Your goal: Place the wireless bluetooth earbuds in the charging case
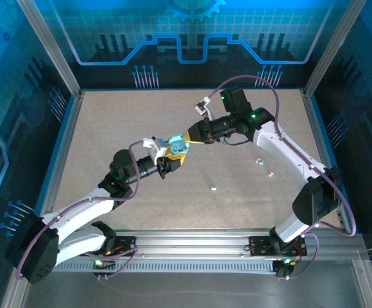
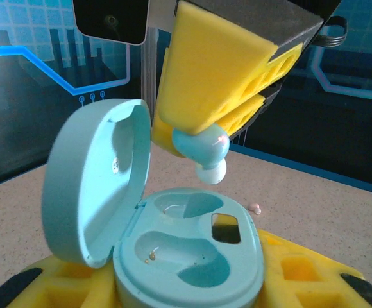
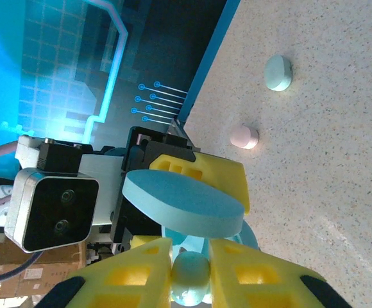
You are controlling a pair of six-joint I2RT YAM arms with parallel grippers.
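The teal charging case (image 2: 192, 263) is held off the table with its lid (image 2: 96, 186) swung open to the left, and my left gripper (image 2: 186, 285) is shut on its base. Both wells of the case are empty. My right gripper (image 3: 191, 277) is shut on one teal earbud (image 3: 191, 273). In the left wrist view that earbud (image 2: 206, 153) hangs white tip down from the right arm's yellow fingers (image 2: 224, 70), just above the case's far well and not touching it. From above, the two grippers meet at the case (image 1: 176, 145) over the middle of the table.
Small loose pieces lie on the speckled table to the right: a teal one (image 3: 278, 72), a pinkish-white one (image 3: 244, 136), and others from above (image 1: 259, 161) (image 1: 212, 188). Metal frame posts and blue panels wall the table in.
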